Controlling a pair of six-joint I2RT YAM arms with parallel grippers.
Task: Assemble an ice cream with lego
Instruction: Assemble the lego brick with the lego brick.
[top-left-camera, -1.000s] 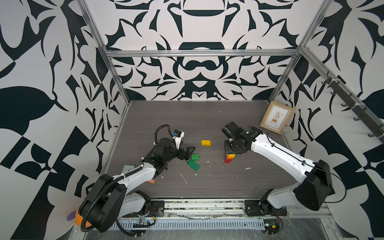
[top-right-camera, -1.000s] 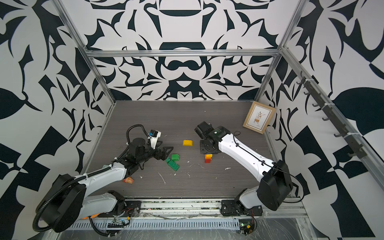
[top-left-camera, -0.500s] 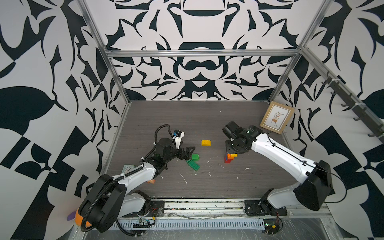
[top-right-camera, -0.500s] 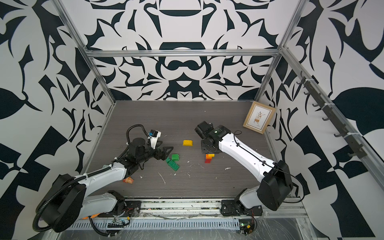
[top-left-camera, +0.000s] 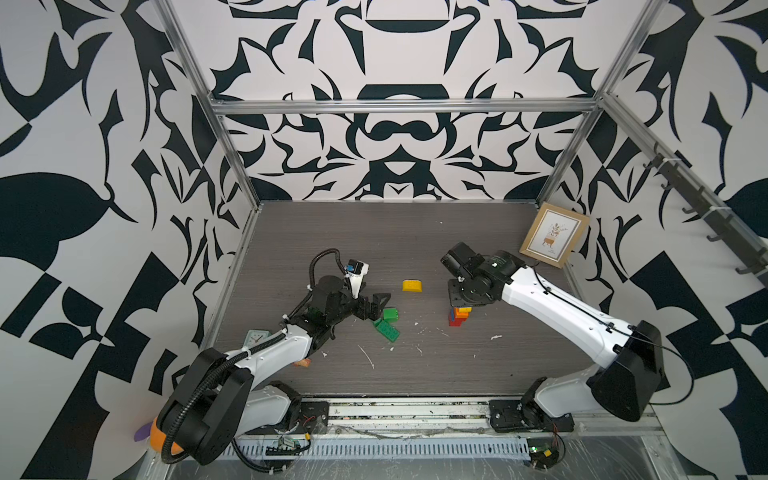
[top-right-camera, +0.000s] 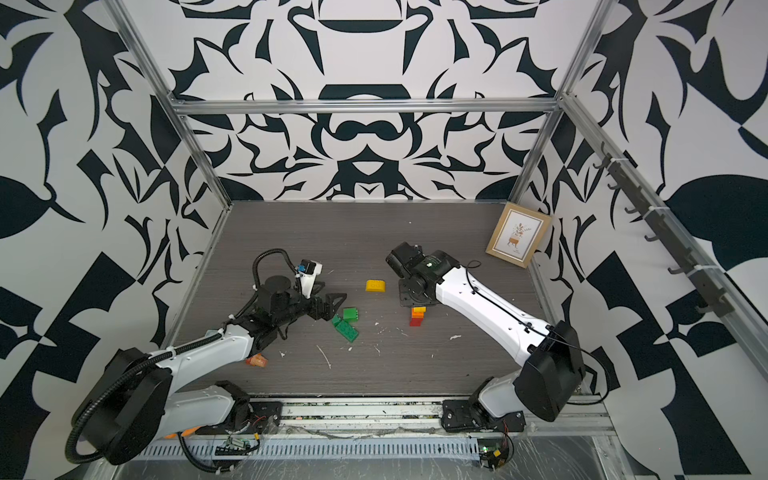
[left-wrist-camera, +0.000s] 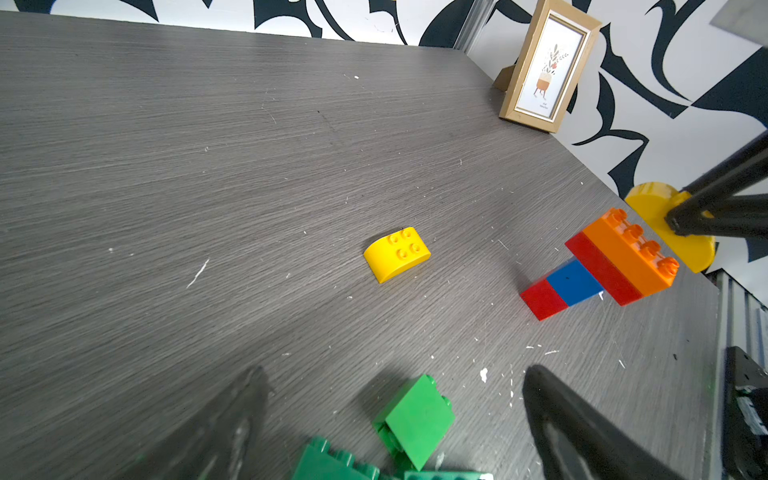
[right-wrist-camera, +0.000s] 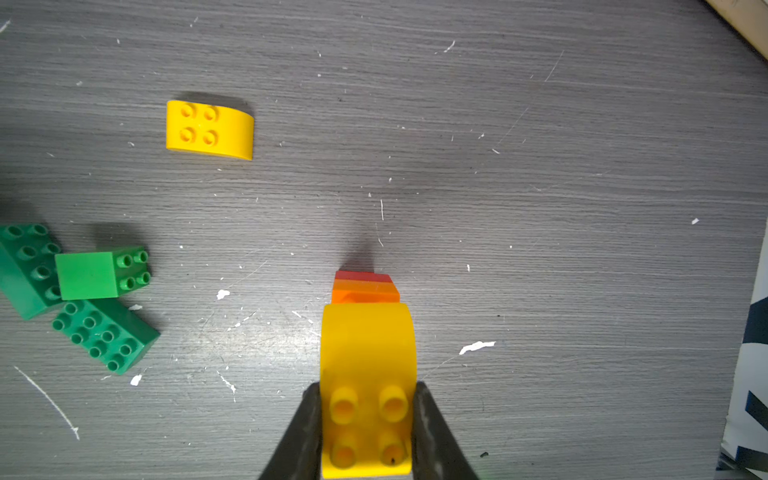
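Observation:
My right gripper (right-wrist-camera: 367, 388) is shut on a yellow dome-shaped lego brick (right-wrist-camera: 368, 353), studs facing the camera. It hangs just over a stack of red, blue, red and orange bricks (left-wrist-camera: 602, 266), which stands near the table's middle right (top-left-camera: 459, 316). A second yellow dome brick (top-left-camera: 412, 285) lies loose to the stack's left. My left gripper (left-wrist-camera: 397, 374) stands open, low over the table. A light green brick (left-wrist-camera: 415, 419) lies on its side between the fingers, with two dark green bricks (right-wrist-camera: 106, 334) touching it.
A framed picture (top-left-camera: 555, 235) leans on the right wall at the back. A small clock (top-left-camera: 253, 337) and a crumpled orange-red wrapper (top-left-camera: 303, 363) lie by the left arm. White flecks dot the dark wood table (top-left-camera: 374, 241).
My right gripper has shifted slightly above the stack with the yellow brick still in it. The left arm has not moved.

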